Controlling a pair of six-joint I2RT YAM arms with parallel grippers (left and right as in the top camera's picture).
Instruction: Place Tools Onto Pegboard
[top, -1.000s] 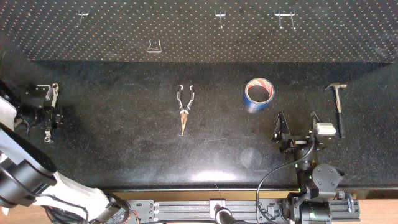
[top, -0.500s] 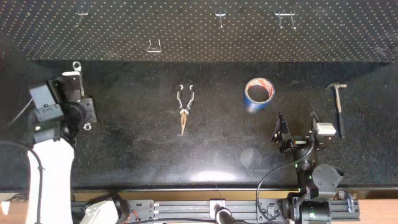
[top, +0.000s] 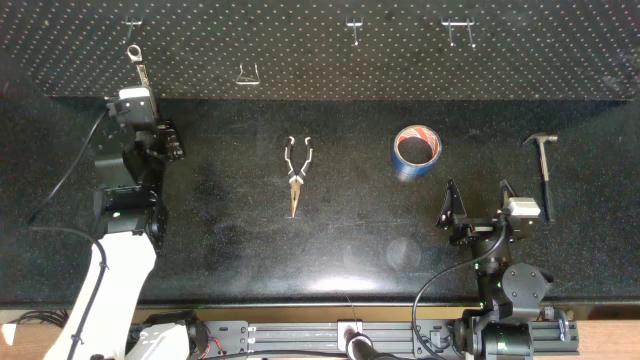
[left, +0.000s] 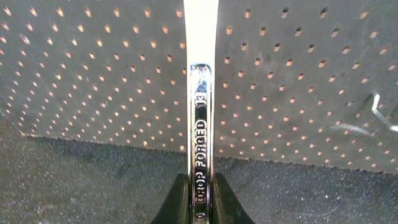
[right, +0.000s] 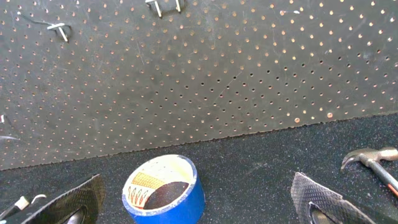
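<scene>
Left wrist view has the wrench (left: 200, 112) dead centre, pinched around its middle between the fingers of the left gripper (left: 200, 202), shaft standing up in front of the pegboard (left: 93, 74). From the top view, its ring end sits over the board's far-left part, just short of the leftmost hook (top: 133, 22). Can't tell if it actually touches the board.

The other tools are lying on the black worktop (top: 220, 220): needle-nose pliers (top: 297, 175) around the middle with handles toward the board, blue tape roll (top: 417, 150) to their right, hammer (top: 543, 165) at far right. The right gripper (top: 478, 200) hovers between the tape and the hammer, fingers spread wide with nothing in them.

Further along the board there's a wire hook (top: 249, 74), a single hook (top: 353, 28) and a double hook (top: 458, 30).
</scene>
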